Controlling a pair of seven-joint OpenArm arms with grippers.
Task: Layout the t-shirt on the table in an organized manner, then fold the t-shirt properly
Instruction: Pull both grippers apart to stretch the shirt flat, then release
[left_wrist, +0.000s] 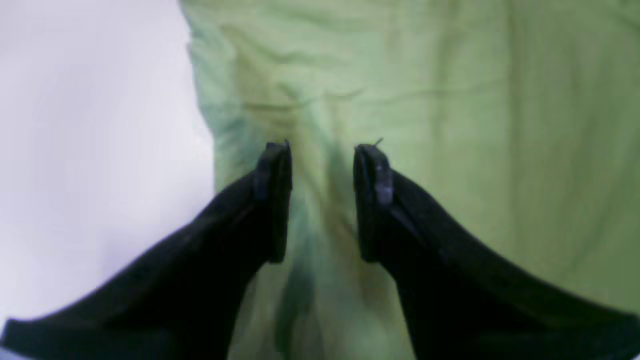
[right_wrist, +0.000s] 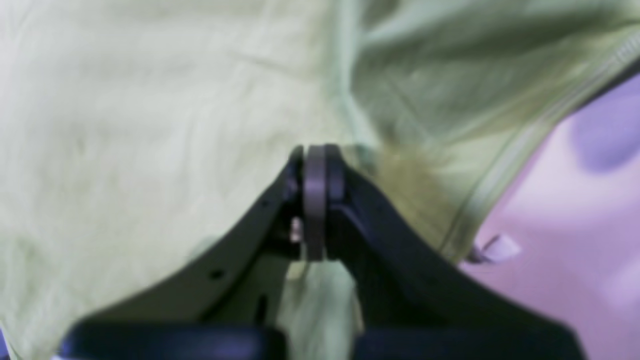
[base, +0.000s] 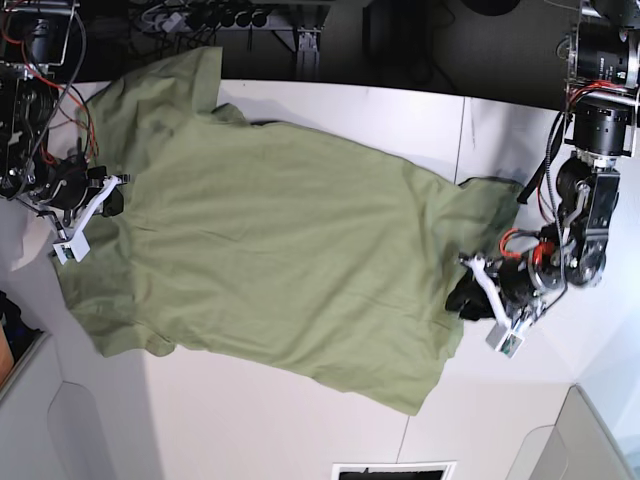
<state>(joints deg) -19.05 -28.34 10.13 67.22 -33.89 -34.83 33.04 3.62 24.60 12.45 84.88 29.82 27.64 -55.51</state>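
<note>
Lying spread on the table (base: 300, 420), t-shirt (base: 280, 240) — between parted left jaws, beneath closed, empty right jaws

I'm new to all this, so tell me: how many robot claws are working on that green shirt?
2. The right gripper is shut but empty above the t-shirt at the base view's left edge. The left gripper stands open over the shirt's opposite edge. None look hidden.
</note>
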